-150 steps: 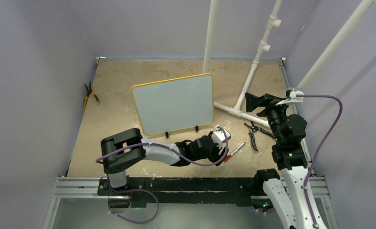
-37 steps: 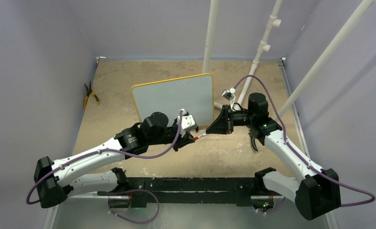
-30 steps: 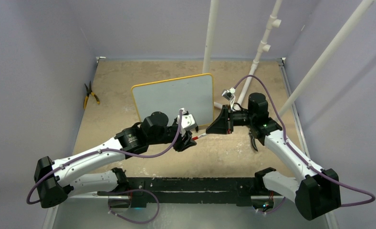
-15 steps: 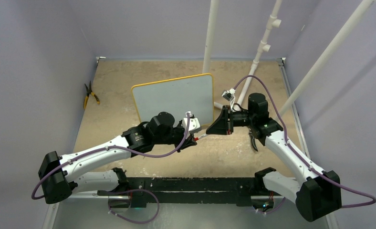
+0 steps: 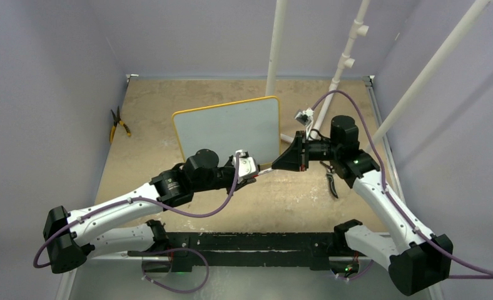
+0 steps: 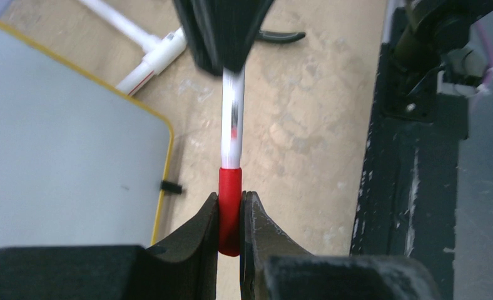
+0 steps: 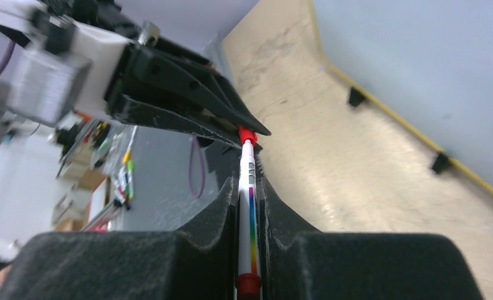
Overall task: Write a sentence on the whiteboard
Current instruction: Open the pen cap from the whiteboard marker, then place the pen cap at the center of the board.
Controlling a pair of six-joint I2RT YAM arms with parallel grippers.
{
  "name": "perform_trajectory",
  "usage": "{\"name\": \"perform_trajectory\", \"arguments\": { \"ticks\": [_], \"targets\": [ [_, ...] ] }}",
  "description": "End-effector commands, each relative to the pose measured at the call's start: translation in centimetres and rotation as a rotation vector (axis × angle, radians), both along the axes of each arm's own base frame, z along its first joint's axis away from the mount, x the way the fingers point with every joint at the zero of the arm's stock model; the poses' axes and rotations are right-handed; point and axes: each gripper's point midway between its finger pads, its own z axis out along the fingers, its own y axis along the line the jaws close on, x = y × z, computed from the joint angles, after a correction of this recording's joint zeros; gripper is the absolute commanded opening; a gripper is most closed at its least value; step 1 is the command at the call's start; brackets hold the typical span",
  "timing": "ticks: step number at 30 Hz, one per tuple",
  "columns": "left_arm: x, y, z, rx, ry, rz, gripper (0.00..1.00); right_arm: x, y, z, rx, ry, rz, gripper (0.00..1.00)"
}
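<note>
Between the whiteboard (image 5: 225,128) and the table's (image 5: 169,94) near edge, our left gripper (image 6: 230,206) clamps the red cap (image 6: 229,181) of the marker (image 6: 233,125) while our right gripper (image 7: 248,187) clamps its barrel.

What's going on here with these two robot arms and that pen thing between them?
The two arms hold a marker between them, near a corner of the whiteboard. The left hand pinches the red cap, and the right hand grips the white barrel at the other end. The cap is not off yet, so this looks like uncapping before writing. The whiteboard stands upright on the table and appears blank.
</note>
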Motion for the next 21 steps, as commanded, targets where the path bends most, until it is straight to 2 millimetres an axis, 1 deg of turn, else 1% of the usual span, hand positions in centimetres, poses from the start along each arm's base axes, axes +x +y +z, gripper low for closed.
{"name": "perform_trajectory", "arguments": {
  "ticks": [1, 4, 8, 12, 15, 18, 21],
  "targets": [
    [0.7, 3.0, -3.8, 0.162, 0.004, 0.065, 0.00, 0.9, -2.4, 3.1, 0.016, -0.104, -0.069, 0.00],
    [0.6, 2.8, -4.2, 0.174, 0.013, 0.055, 0.00, 0.8, -2.6, 3.1, 0.016, -0.107, -0.068, 0.00],
    [0.7, 2.7, -4.0, 0.166, 0.011, 0.062, 0.00, 1.0, -2.8, 3.0, -0.005, -0.116, -0.097, 0.00],
    [1.0, 2.8, -3.6, 0.154, 0.016, 0.089, 0.00, 2.0, -3.4, 3.0, -0.041, -0.141, -0.178, 0.00],
    [1.2, 2.4, -3.0, 0.115, 0.058, 0.131, 0.00, 3.3, -4.2, 3.4, -0.077, -0.195, -0.278, 0.00],
    [1.1, 0.9, -2.3, 0.021, 0.163, 0.174, 0.00, 5.4, -6.0, 4.3, -0.120, -0.283, -0.458, 0.00],
    [1.1, -1.0, -3.1, -0.085, 0.295, 0.217, 0.00, 6.3, -8.1, 5.4, -0.133, -0.335, -0.626, 0.00]
  ]
}}
